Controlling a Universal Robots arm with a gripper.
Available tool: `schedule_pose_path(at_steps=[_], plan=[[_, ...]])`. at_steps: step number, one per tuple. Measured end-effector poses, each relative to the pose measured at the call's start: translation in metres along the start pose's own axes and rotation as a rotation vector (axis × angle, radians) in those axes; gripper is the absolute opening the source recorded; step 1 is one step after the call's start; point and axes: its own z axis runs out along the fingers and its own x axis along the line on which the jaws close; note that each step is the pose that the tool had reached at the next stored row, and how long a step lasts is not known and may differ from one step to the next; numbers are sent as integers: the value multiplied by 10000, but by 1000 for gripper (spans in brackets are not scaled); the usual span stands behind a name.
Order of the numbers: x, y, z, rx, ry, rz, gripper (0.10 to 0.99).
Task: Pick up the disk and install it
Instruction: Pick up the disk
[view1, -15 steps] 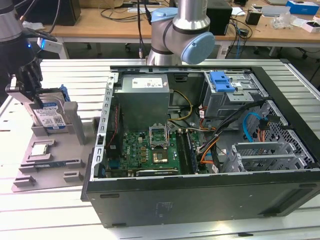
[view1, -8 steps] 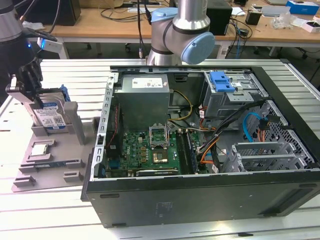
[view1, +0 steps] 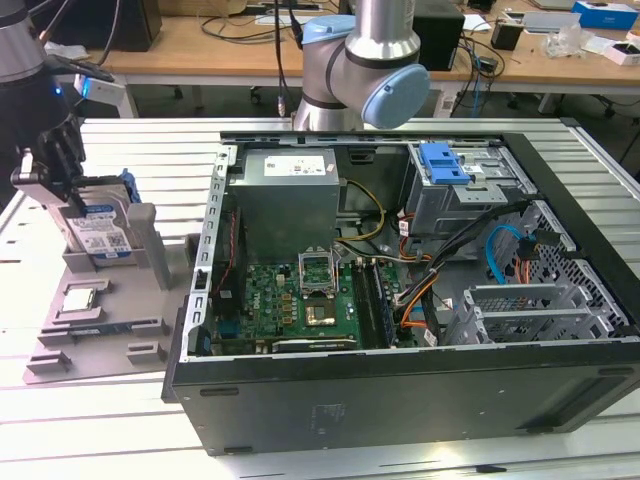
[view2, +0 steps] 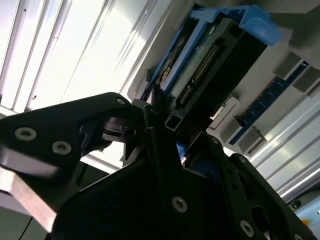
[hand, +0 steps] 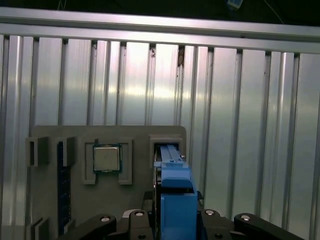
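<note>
End effector clamped on the disk
I see the disk standing on edge in the gray holder on the bench, to the exterior view's left of the open computer case.

gripper hangs low, pointing downward.

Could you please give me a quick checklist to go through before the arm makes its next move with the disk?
1. The gripper at the upper edge of the disk: ok.
2. The disk upright in the grey holder: ok.
3. The computer case open: ok.
4. The drive bay free: cannot tell; the blue bracket sits at it.
5. The chip apart from the disk: ok, in its own recess.
</note>
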Motion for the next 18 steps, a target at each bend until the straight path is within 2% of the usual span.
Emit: schedule_pose_path(at_steps=[12,18], plan=[[-13,-2,-267,0,-1,0,369],[-21,-3,-365,0,-1,1,369]])
